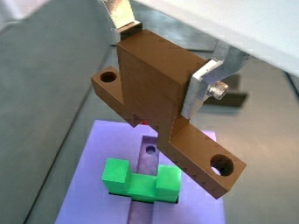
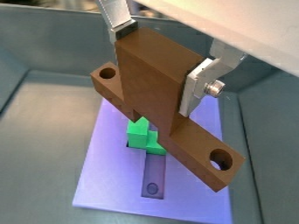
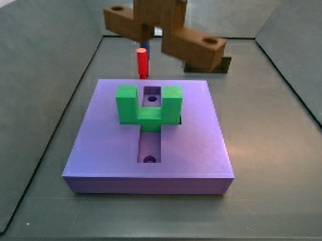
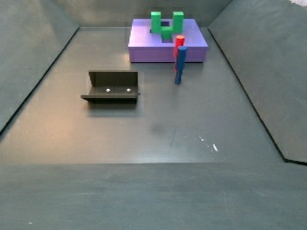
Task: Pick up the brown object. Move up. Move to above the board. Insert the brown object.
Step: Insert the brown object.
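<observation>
Above the board (image 1: pixel 100 166), claw (image 1: pixel 163 66) clamped on brown object (image 1: pixel 176 122), no readable writing.

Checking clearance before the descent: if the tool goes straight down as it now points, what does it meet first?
Likely the green U-shaped block on the board, met by the brown object that the tool holds; depth is unclear.

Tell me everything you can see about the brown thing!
The brown object is an orange-brown piece with a smooth, matte look: a tall block crossed by a long flat bar with a round hole near each end. It hangs level in the air above the board, touching nothing but the end effector, whose silver fingers clamp the block's sides.
</observation>
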You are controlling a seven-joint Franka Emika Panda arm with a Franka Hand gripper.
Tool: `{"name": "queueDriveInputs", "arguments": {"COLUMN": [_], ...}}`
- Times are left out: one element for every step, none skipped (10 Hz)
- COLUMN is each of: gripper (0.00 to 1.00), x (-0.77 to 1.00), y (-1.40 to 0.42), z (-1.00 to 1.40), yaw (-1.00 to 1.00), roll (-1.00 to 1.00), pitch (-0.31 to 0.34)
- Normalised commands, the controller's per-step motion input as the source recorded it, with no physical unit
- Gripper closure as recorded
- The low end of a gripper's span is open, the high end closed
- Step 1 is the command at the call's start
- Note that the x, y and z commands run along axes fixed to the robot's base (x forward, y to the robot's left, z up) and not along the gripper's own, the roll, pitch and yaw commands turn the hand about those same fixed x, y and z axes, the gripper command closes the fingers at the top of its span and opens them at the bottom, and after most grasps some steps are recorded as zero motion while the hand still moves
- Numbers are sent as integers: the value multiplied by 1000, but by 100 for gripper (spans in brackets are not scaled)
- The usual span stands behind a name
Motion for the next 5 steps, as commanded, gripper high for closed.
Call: {"name": "queueDriveInputs", "arguments": {"gripper": [100,100,100,100,100], "x": [-54,-54,-34,0,0], "y": [-66,-69,-63,-46,-3], "z": [-234,-234,-263,-274,-269], "yaw": [-934,-934,-960,-997,-1000], "roll": [-177,-173,-143,-110,-61], "pitch": [-220,-220,-177,-133,-74]}}
